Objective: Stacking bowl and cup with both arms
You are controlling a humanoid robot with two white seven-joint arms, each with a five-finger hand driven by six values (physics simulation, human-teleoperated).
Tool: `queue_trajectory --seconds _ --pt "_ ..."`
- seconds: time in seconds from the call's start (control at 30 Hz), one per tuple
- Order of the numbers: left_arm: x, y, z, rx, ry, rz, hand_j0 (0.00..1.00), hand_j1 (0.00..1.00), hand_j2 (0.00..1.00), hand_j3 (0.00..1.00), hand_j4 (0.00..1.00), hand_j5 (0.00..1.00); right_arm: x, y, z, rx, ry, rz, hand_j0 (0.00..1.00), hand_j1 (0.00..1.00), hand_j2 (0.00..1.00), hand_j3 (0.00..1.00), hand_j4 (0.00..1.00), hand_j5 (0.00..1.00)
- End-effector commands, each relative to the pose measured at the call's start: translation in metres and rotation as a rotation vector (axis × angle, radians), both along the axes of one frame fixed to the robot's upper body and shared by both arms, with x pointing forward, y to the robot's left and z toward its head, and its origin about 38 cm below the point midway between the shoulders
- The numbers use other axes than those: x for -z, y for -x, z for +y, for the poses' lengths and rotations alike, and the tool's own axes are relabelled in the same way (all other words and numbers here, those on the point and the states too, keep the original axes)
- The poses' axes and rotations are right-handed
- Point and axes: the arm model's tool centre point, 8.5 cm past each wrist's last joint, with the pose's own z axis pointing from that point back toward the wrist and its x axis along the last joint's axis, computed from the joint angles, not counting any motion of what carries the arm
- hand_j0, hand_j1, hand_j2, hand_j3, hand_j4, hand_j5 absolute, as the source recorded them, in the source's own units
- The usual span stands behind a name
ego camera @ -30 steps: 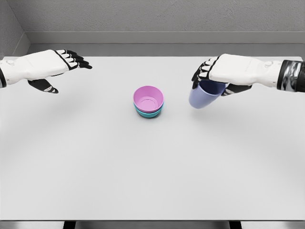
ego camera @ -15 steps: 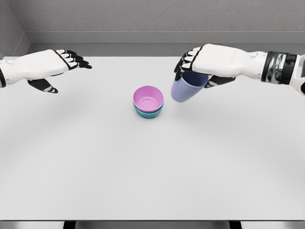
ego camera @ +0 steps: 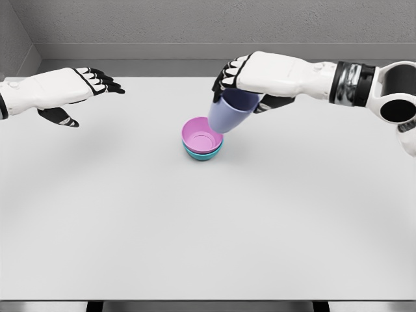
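Note:
A pink bowl (ego camera: 201, 137) sits nested in a teal bowl (ego camera: 203, 155) near the middle of the white table (ego camera: 208, 227). My right hand (ego camera: 244, 83) is shut on a lavender cup (ego camera: 229, 115), held tilted in the air just above the pink bowl's right rim. The cup's base points down and left toward the bowl. My left hand (ego camera: 88, 88) hovers open over the table's far left, holding nothing.
A grey wall (ego camera: 208, 26) runs behind the table's far edge. The table's front edge lies at the bottom of the view.
My right hand has carried the lavender cup leftward and slightly up, from the right of the bowls to just over the pink bowl's rim. The left hand has stayed still.

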Motion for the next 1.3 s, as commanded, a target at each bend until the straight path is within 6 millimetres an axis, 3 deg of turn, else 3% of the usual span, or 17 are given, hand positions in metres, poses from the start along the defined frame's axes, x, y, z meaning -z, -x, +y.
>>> queue_trajectory --seconds 0.0,0.17,0.47,0.57,1.0,1.07,1.13,1.27 --pt "-0.001 0.000 0.000 -0.002 0.006 -0.001 1.00 1.00 1.00 1.00 1.00 1.00 0.005 -0.003 0.009 -0.005 -0.015 0.018 0.61 0.61 0.61 0.61 0.61 0.61" --pt "-0.001 0.000 0.000 -0.002 0.006 -0.001 1.00 1.00 1.00 1.00 1.00 1.00 0.023 -0.025 0.017 0.041 0.002 0.048 0.61 0.61 0.61 0.61 0.61 0.61" --pt "-0.001 0.000 0.000 -0.002 0.006 0.000 1.00 1.00 1.00 1.00 1.00 1.00 0.025 -0.026 0.022 0.036 0.005 0.054 0.61 0.61 0.61 0.61 0.61 0.61" --pt "0.000 0.000 0.000 -0.001 0.008 0.001 1.00 1.00 1.00 1.00 1.00 1.00 0.034 -0.025 0.031 0.022 0.019 0.067 0.61 0.61 0.61 0.61 0.61 0.61" --pt "0.001 0.001 0.000 0.000 0.006 0.005 1.00 1.00 1.00 1.00 1.00 1.00 0.059 -0.035 0.035 0.047 0.062 0.117 0.62 0.62 0.62 0.62 0.62 0.62" --pt "0.000 0.001 -0.001 0.003 0.006 0.003 1.00 1.00 1.00 1.00 1.00 1.00 0.062 -0.038 0.035 0.056 0.065 0.125 0.69 0.69 0.69 0.69 0.69 0.69" --pt "0.000 0.003 0.003 -0.004 -0.004 0.004 1.00 1.00 1.00 1.00 1.00 1.00 0.060 -0.039 0.040 0.055 0.058 0.125 1.00 1.00 1.00 1.00 1.00 1.00" --pt "0.000 0.004 0.006 -0.006 -0.006 0.005 1.00 1.00 1.00 1.00 1.00 1.00 0.059 -0.039 0.041 0.052 0.057 0.122 1.00 1.00 1.00 1.00 1.00 1.00"
